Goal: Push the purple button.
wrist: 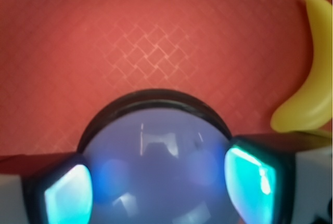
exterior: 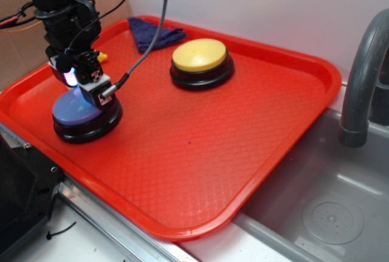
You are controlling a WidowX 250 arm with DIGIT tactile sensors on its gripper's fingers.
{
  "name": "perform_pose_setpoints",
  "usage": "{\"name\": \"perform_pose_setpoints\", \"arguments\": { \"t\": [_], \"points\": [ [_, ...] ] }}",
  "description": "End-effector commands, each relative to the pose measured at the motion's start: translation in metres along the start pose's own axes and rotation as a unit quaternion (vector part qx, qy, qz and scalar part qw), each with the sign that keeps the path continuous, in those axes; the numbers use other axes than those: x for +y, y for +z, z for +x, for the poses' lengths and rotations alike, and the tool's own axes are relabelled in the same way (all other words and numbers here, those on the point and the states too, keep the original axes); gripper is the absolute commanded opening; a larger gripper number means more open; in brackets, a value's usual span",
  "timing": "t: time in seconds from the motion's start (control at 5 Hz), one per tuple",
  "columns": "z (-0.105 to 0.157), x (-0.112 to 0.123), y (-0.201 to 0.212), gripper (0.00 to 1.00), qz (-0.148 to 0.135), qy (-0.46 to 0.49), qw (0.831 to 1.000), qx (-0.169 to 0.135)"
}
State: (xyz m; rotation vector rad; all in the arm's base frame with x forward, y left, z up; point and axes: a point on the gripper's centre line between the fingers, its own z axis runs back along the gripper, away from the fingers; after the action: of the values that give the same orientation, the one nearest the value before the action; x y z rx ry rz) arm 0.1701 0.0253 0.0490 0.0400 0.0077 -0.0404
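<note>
Purple button (exterior: 80, 111): we are finding it at the near-left end of the red tray (exterior: 200, 152), lavender dome on a black base, directly under our gripper (exterior: 81, 86).
Gripper: we are holding the fingers (wrist: 250, 174) spread apart and grasping nothing; they are straddling the dome's two sides in the wrist view.
Contact: we are probably touching the dome, though neither view shows it clearly.
Pressing well: we are aiming to go straight down on the dome's centre, avoiding its sloped edge.
Neighbours: we are staying well apart from the yellow button (exterior: 201, 60); a toy banana (wrist: 312, 73) is lying near the purple button.
</note>
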Motion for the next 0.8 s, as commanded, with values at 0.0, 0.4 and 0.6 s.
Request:
{"name": "perform_pose_setpoints", "arguments": {
  "t": [0.0,0.4,0.6],
  "points": [
    [0.004,-0.004,0.031,1.0,0.045,0.015,0.999,-0.005],
    [0.003,0.001,0.051,1.0,0.033,0.018,0.999,-0.005],
    [0.002,0.005,0.06,1.0,0.03,0.027,0.999,-0.009]
  ]
}}
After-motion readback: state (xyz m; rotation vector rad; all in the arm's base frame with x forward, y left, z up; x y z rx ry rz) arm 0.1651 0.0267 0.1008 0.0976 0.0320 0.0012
